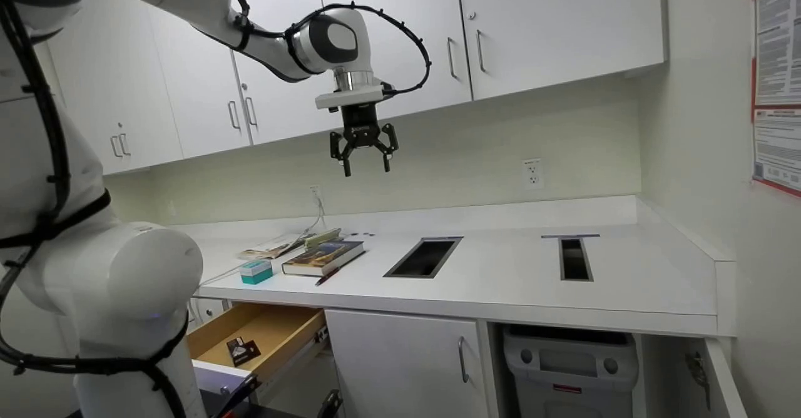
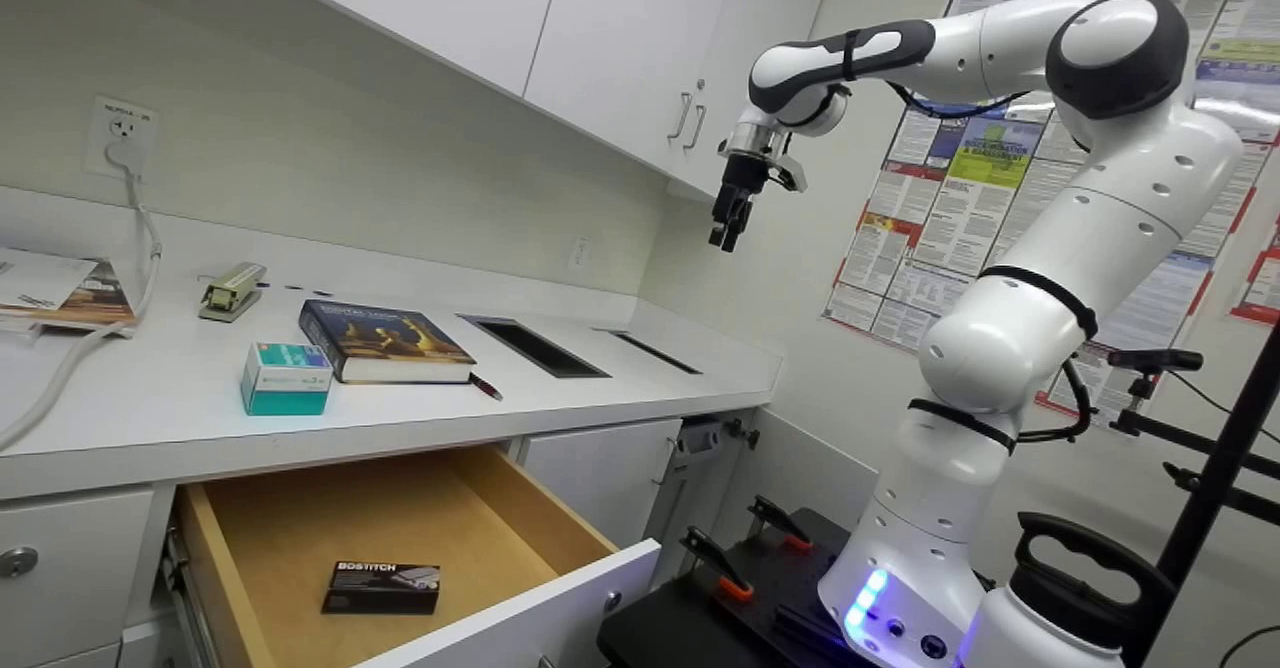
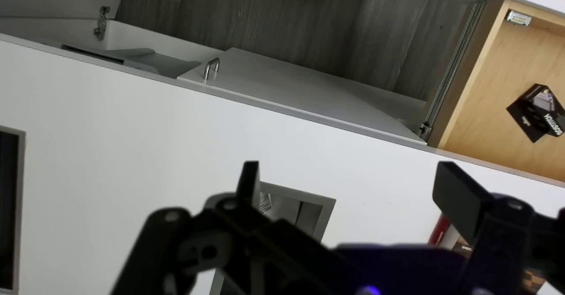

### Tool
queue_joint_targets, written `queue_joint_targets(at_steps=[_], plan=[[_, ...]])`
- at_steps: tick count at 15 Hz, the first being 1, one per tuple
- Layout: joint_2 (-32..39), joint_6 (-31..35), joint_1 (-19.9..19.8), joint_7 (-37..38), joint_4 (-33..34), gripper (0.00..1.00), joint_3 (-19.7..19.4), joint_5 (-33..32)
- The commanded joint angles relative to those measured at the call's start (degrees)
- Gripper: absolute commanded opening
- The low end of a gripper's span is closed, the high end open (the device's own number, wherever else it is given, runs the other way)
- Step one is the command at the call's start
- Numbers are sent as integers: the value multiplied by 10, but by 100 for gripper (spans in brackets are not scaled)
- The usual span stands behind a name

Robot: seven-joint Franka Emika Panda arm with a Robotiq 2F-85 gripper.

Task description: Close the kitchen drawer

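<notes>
The kitchen drawer [image 1: 278,327] is pulled well out under the worktop. Its light tan interior also shows in an exterior view [image 2: 290,508] and at the right edge of the wrist view [image 3: 490,78]. Its white front [image 2: 560,603] stands away from the cabinet; only a bit of the handle shows at the picture's bottom edge. A black Bostitch box [image 2: 380,588] lies inside the drawer. My gripper [image 1: 367,169] is open and empty, pointing down high above the worktop, well away from the drawer. Its two fingers are wide apart in the wrist view [image 3: 348,164].
The white worktop [image 1: 500,293] bears a book [image 2: 385,338], a teal-and-white box [image 2: 286,380] and a stapler [image 2: 232,291]. It has cut-out openings [image 1: 425,258]. Upper cabinets [image 1: 400,30] hang behind my arm. A cabinet door [image 1: 719,374] stands open beside a grey bin [image 1: 566,368].
</notes>
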Motion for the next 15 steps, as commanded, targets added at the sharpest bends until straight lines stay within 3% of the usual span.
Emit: queue_joint_targets(at_steps=[1,5,12,13,15], plan=[[-40,4,17,-36,-26,100,37,-5],[-103,-8,70,-50,-87,100,105,2],[-234,-35,217,-82,-217,100,185,49],[-182,-19,196,-51,-181,100,179,36],[-200,-21,211,-45,-192,100,183,37]])
